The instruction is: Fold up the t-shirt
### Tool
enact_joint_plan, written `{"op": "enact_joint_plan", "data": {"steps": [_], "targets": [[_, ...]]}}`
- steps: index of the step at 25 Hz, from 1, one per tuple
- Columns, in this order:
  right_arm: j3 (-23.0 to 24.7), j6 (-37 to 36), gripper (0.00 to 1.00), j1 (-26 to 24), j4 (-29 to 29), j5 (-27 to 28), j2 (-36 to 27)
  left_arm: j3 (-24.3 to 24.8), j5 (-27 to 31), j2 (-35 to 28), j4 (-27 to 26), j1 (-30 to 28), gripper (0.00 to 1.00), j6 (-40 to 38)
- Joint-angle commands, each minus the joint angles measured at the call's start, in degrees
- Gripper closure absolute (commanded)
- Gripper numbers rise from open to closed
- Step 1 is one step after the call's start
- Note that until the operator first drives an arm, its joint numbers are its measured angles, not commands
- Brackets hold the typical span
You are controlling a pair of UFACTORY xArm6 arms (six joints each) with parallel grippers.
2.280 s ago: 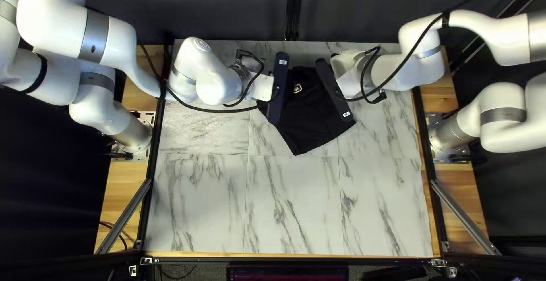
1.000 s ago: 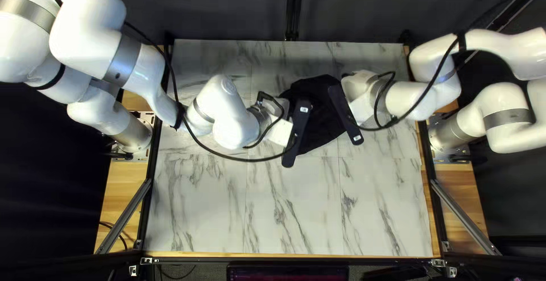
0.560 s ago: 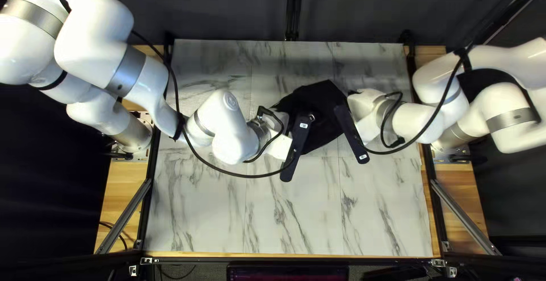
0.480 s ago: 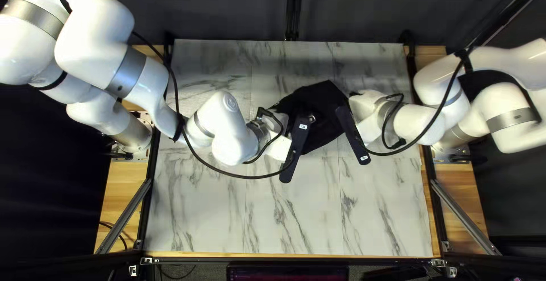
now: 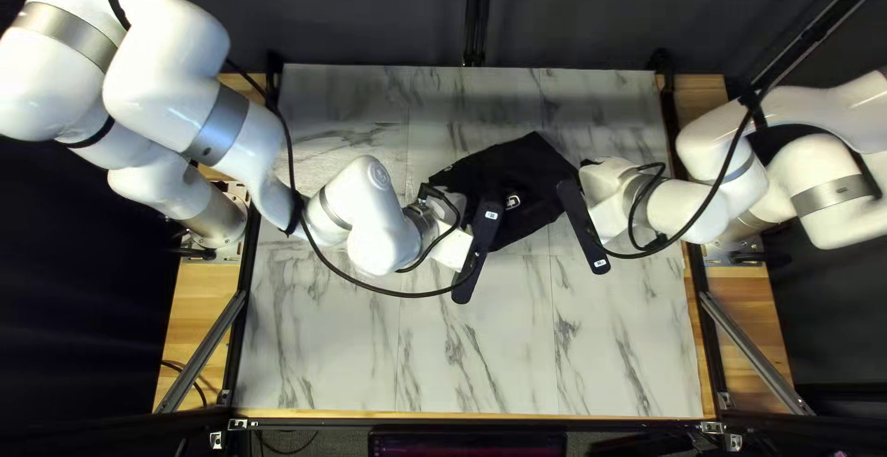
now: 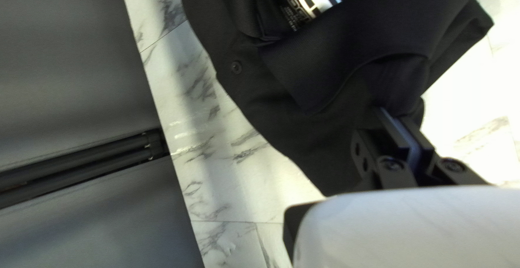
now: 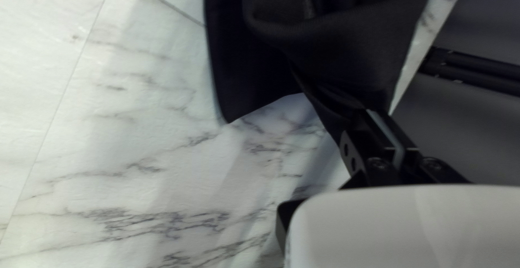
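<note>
My left gripper [image 5: 478, 252] and right gripper [image 5: 584, 228] each pinch the black t-shirt [image 5: 519, 163], its cloth rumpled between them over the marbled tabletop [image 5: 480, 355].

T-shirt [image 6: 368, 40] partly beyond both wrist views

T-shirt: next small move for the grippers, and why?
I'd ease the left gripper and right gripper slightly apart, without opening either. Both are shut on the t-shirt, and the cloth bunches into a loose fold beside the right one's grip, so gentle tension would probably draw out slack.
</note>
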Motion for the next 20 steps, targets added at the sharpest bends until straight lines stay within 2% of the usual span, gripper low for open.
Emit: {"op": "enact_joint_plan", "data": {"steps": [1,6,13,20], "targets": [[2.24,1.15,1.0,-0.96,0.0,-1.58,-0.96,-1.17,-2.48,2.82,0.54,0.92,1.0,-0.33],[3.09,1.94,1.0,-0.84,0.67,-1.8,-1.25,-0.68,-4.4,3.71,0.62,1.76,1.0,-0.72],[4.62,3.58,1.0,-3.57,-1.16,-5.75,0.57,1.1,-4.91,3.27,0.17,2.06,1.0,-1.39],[5.99,5.19,1.0,-3.28,-0.87,-6.57,0.31,0.66,-5.47,4.37,-0.5,1.57,1.0,-1.5]]}}
